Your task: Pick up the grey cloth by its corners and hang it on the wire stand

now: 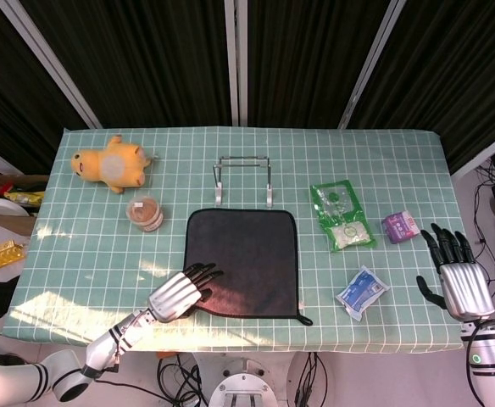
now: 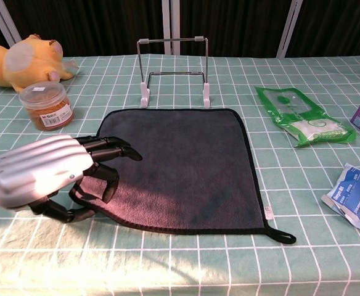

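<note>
The grey cloth [image 1: 249, 253] [image 2: 186, 163] lies flat mid-table, black-edged, with a small loop at its near right corner. Just behind it stands the wire stand [image 1: 243, 158] [image 2: 171, 39], bare. My left hand [image 1: 180, 292] [image 2: 44, 172] is at the cloth's near left corner. Its fingers curl onto the top of the cloth and its thumb is tucked at the edge, so the corner is pinched and bunched inward. My right hand [image 1: 458, 275] hovers open past the table's right edge, fingers spread, far from the cloth. The chest view does not show it.
A yellow plush toy [image 1: 112, 165] and a lidded jar [image 1: 146, 214] sit left of the cloth. To its right lie a green packet [image 1: 341, 214], a purple box [image 1: 400, 226] and a blue-white pouch [image 1: 362, 291].
</note>
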`<state>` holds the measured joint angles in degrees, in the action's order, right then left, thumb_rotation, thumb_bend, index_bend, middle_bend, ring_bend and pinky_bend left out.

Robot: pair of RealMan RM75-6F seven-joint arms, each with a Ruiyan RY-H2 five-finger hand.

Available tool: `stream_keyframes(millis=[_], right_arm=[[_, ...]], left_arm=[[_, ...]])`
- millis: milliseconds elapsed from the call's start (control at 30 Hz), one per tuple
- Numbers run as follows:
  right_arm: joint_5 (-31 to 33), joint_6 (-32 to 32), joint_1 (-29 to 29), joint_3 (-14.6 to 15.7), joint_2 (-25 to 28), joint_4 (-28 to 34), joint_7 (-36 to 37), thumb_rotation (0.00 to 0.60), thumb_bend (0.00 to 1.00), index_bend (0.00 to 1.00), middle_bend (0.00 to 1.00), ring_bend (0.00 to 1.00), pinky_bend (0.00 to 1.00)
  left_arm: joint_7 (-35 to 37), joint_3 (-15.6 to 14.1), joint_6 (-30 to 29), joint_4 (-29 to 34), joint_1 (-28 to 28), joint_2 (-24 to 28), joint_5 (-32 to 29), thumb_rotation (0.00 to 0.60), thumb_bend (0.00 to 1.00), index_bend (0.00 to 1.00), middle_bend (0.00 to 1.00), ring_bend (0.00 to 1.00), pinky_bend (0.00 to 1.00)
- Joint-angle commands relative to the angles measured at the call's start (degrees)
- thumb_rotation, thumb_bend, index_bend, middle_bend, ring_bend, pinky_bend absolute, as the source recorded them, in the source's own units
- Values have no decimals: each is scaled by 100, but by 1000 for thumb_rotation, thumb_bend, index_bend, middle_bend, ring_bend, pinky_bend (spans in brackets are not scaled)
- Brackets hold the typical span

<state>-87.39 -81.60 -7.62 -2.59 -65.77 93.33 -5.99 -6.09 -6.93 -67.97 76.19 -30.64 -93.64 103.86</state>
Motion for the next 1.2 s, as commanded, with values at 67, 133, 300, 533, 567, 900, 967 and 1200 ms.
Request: stream_keyframes(millis=[67, 133, 300, 533, 567, 900, 967, 1200], right_arm=[[-54, 41, -19, 39, -58, -83, 65, 600, 327, 0, 0, 0, 0], [-100, 129, -45, 101, -112, -143, 75, 600, 327, 0, 0, 0, 0], [-295, 469, -155, 336, -301, -213, 9, 600, 244, 0, 0, 0, 0], [-733, 932, -397, 672, -702, -152, 433, 600, 242, 0, 0, 0, 0], [-767, 992, -431, 698, -742, -147, 443, 600, 244, 0, 0, 0, 0], [-793, 1544, -759, 718, -1283, 20, -56, 600, 292, 0, 0, 0, 0], [-750, 1598, -785, 703, -1381, 29, -174, 600, 288, 0, 0, 0, 0], [-709, 1412, -719, 670, -1886, -162, -339, 600, 244, 0, 0, 0, 0]], left_arm=[[165, 16, -114, 10, 9, -55, -3, 600, 414, 663, 166, 103, 208], [292, 46, -134, 60, 3, -67, -53, 600, 420, 711, 182, 109, 210], [243, 200, 63, 431, -52, 45, -345, 600, 427, 786, 197, 109, 211], [12, 507, 379, 999, -206, 251, -772, 600, 427, 795, 206, 109, 234], [-18, 549, 403, 1045, -224, 263, -818, 600, 427, 796, 210, 109, 237], [-184, 1037, 898, 1567, -502, 474, -1569, 600, 427, 801, 216, 109, 238], [-244, 1103, 952, 1640, -547, 509, -1666, 600, 428, 802, 217, 109, 238], [-473, 1373, 1104, 1896, -743, 608, -1991, 600, 428, 815, 220, 109, 238]])
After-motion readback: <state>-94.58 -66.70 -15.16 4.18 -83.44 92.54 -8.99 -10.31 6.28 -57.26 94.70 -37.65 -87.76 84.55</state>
